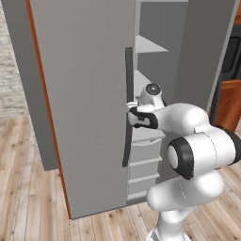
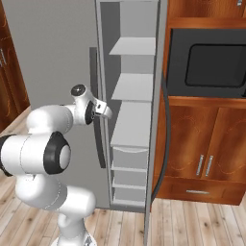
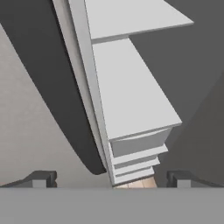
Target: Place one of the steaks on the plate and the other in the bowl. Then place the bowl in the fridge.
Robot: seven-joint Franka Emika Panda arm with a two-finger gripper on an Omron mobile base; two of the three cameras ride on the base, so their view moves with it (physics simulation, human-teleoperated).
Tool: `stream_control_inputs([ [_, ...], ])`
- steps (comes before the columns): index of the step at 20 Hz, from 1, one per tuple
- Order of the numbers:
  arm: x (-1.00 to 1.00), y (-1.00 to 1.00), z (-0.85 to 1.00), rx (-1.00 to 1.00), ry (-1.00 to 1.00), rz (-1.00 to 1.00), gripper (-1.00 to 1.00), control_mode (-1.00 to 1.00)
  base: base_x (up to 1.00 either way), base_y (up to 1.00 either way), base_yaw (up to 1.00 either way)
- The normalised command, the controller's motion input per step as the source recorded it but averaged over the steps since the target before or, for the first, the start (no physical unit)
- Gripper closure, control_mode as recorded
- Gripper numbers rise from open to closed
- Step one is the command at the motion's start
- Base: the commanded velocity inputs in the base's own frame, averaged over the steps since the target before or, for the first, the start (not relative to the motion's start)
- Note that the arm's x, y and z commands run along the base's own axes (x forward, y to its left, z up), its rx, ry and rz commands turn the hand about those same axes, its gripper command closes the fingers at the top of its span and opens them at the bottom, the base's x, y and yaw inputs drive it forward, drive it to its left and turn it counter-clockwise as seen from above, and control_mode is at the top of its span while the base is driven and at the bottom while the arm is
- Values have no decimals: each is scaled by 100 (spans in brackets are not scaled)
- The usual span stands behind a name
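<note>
The tall grey fridge (image 1: 84,94) (image 2: 53,57) stands with one door swung open, baring pale shelves (image 3: 131,87) (image 2: 132,86) that hold nothing. My gripper (image 1: 131,115) (image 2: 106,113) (image 3: 111,178) is open at the inner edge of the other door, beside its long dark handle (image 1: 127,141) (image 2: 98,144) (image 3: 52,87). In the hand view the door edge and the handle's lower end lie between the wide-spread fingertips (image 3: 41,178); nothing is gripped. The steaks, the plate and the bowl are out of view.
Brown wooden cabinets (image 2: 206,144) with a dark built-in oven window (image 2: 209,62) stand right of the fridge. The open right door's edge (image 2: 161,144) juts toward me. Wooden floor (image 1: 28,197) lies free to the left.
</note>
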Motion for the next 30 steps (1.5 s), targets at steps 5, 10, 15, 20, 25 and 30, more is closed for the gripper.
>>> stream_control_inputs([
  [5,19,21,17,1,-6,2,-100,-100,0,0,0],
  [10,43,32,8,0,0,2,-100,-100,0,0,0],
  [15,54,15,0,0,-2,2,-100,-100,0,0,0],
  [20,47,0,-3,0,-7,0,-100,-100,0,0,0],
  [25,21,0,-7,0,-14,0,-100,-100,0,0,0],
  [30,27,0,0,0,-6,4,-100,-100,0,0,0],
])
